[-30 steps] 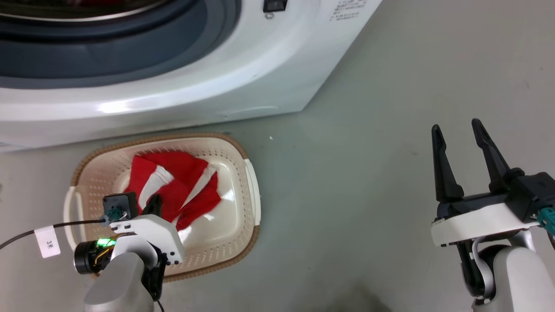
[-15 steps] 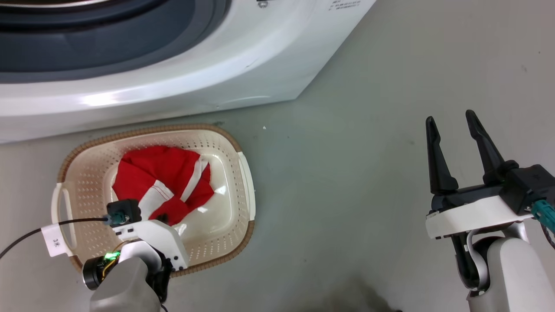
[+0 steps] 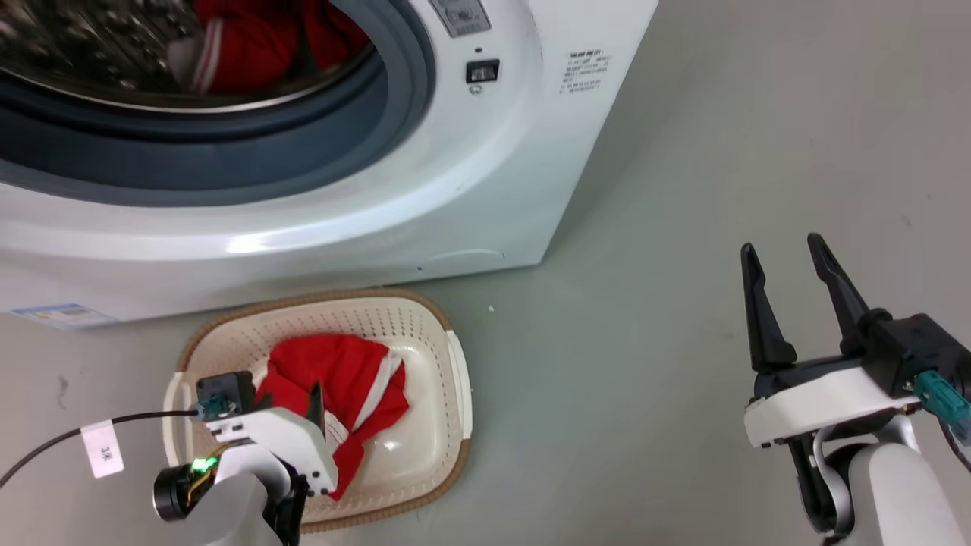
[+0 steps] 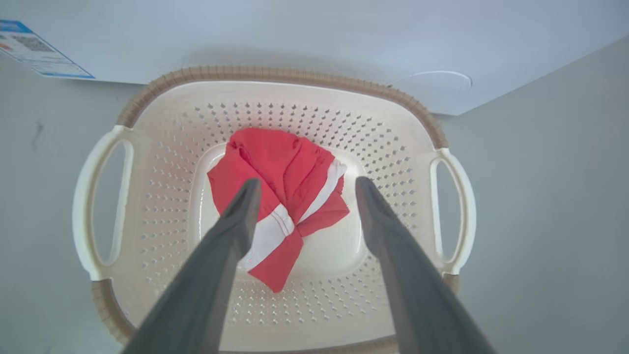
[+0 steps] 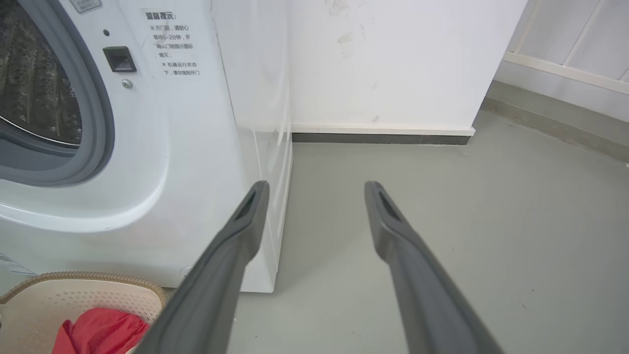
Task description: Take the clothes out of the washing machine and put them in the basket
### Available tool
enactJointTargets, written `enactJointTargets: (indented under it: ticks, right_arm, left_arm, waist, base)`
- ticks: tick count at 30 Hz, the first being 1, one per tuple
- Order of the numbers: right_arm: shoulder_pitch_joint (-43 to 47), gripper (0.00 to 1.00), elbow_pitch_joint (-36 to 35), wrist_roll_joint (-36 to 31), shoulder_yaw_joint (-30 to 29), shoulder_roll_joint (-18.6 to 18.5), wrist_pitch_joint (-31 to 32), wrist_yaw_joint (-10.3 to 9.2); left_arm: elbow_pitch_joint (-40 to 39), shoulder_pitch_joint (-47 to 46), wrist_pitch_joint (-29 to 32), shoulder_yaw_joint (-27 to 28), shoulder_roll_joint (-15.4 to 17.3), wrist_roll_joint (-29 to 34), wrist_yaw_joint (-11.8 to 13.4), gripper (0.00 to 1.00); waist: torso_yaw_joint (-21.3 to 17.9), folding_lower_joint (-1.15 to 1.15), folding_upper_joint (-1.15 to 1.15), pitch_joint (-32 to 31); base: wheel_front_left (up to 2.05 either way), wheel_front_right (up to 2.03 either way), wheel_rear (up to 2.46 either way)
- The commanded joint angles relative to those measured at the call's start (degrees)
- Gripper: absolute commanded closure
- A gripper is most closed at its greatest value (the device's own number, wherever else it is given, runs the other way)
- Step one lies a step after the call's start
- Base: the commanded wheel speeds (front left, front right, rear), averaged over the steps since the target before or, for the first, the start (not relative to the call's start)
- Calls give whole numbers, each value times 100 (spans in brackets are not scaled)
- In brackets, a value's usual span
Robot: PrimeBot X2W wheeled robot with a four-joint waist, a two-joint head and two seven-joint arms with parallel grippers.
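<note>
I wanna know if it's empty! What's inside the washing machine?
Red clothes with a white stripe lie in the drum of the washing machine. What's under them is covered.

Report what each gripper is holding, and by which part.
Nothing is held. The left gripper is open above the red garment lying in the basket. The right gripper is open over the floor.
</note>
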Motion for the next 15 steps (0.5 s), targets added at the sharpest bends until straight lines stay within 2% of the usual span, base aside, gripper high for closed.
enactJointTargets:
  ticks: [1,8,15]
  right_arm:
    - [114,0,-4,-54,-29,-2,26,-4]
    - [376,0,-73,-115,-76,-2,153,-4]
    - [645,0,-172,-171,-114,-2,283,-4]
  left_arm:
    - [-280,92,-37,53,58,72,68,0]
    - [-1800,737,-29,390,106,515,342,0]
    - [-3317,1477,-31,727,11,1078,471,0]
  waist:
    - [137,0,0,-330]
    - [283,0,0,-801]
    - [408,0,0,-1179]
  base:
    - [0,0,0]
    - [0,0,0]
    - [0,0,0]
